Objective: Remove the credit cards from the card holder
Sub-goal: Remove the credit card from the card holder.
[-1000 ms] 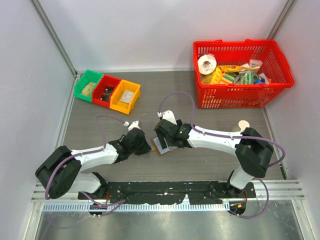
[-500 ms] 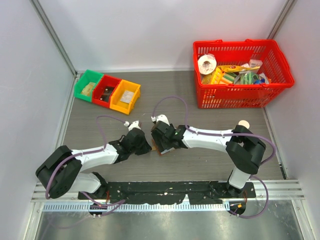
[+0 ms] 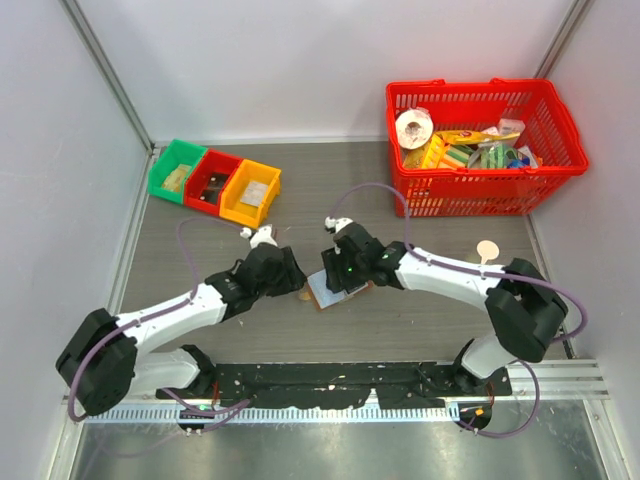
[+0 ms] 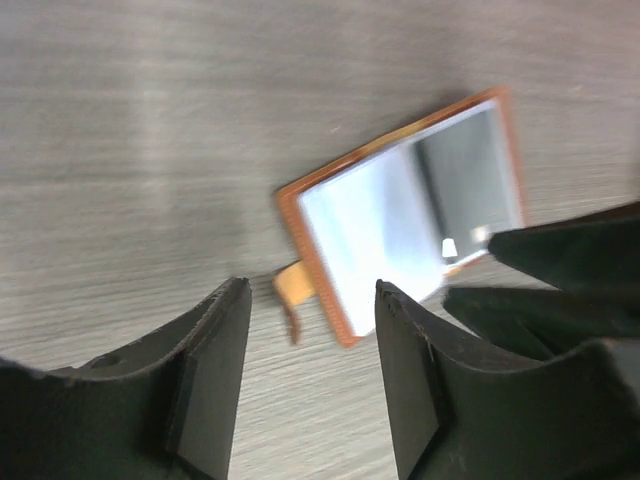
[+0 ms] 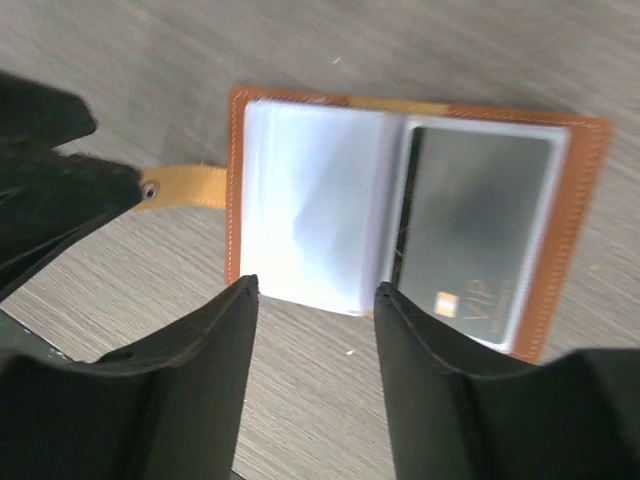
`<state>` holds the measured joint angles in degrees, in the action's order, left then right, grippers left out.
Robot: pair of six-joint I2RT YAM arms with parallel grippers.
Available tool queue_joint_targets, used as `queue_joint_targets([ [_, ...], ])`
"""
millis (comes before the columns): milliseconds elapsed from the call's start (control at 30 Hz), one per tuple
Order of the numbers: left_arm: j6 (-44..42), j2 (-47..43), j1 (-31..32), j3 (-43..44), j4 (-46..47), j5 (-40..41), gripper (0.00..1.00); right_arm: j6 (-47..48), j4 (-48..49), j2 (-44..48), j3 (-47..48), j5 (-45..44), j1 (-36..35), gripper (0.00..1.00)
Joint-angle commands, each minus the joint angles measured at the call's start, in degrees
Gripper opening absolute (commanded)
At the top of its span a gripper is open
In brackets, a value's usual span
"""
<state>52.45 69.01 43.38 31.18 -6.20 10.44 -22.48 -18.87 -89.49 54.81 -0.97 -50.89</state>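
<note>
One card holder [image 5: 405,215] lies spread open and flat on the bench [image 3: 420,330], between the two claws. It has two pale inner panels inside a brown stitched border, and one strap [image 5: 185,187] with a snap sticks out from its left edge. Only one card [image 5: 480,230] can be made out. It is greyish, tucked in the right panel, and printed "VIP" beside a small orange mark. The left panel looks blank; whether it hides another card I cannot tell.

At the back of the bench are three small bins, green [image 3: 179,170], red [image 3: 212,181] and yellow [image 3: 250,193], and one red basket [image 3: 470,190] of mixed goods whose labels are too small to read.

The left claw [image 4: 310,300] is released, its fingers spread with nothing between them, hanging just beside the strap. A second ago it was clenched at the holder's edge. The right claw [image 5: 315,290] is also released, above the holder's near edge, narrower than it was a second ago.
</note>
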Motion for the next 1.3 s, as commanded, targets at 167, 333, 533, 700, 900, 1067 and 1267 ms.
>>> queue_joint_targets([
  [167, -0.3, 0.1, 1.7, 14.8, 1.1, -4.2, 0.60, 0.9, 8.6, 5.2, -7.2, 7.0, 11.1, 0.36],
  [333, 4.8, 9.8, 2.9, 15.9, 10.7, -8.7, 0.45, 0.0, 12.0, 3.8, -8.8, 8.8, 13.7, 0.25],
  [533, 9.4, 19.0, 4.0, 15.1, 18.6, -11.9, 0.30, -1.3, 15.4, 3.0, -12.9, 9.8, 16.1, 0.21],
  [700, 11.4, 23.4, 4.6, 13.3, 22.5, -11.6, 0.27, -4.2, 17.9, 3.4, -16.7, 9.5, 16.7, 0.20],
  [900, 12.9, 24.9, 4.7, 9.9, 23.4, -9.0, 0.26, -7.5, 21.9, 3.1, -20.8, 10.1, 16.8, 0.19],
  [1067, 13.0, 24.6, 4.7, 8.7, 21.4, -6.1, 0.29, -8.8, 23.8, 2.7, -22.8, 10.5, 16.8, 0.19],
  [1267, 13.0, 25.6, 4.5, 9.2, 20.2, -3.8, 0.39, -9.1, 24.2, 2.7, -23.3, 11.0, 16.8, 0.19],
])
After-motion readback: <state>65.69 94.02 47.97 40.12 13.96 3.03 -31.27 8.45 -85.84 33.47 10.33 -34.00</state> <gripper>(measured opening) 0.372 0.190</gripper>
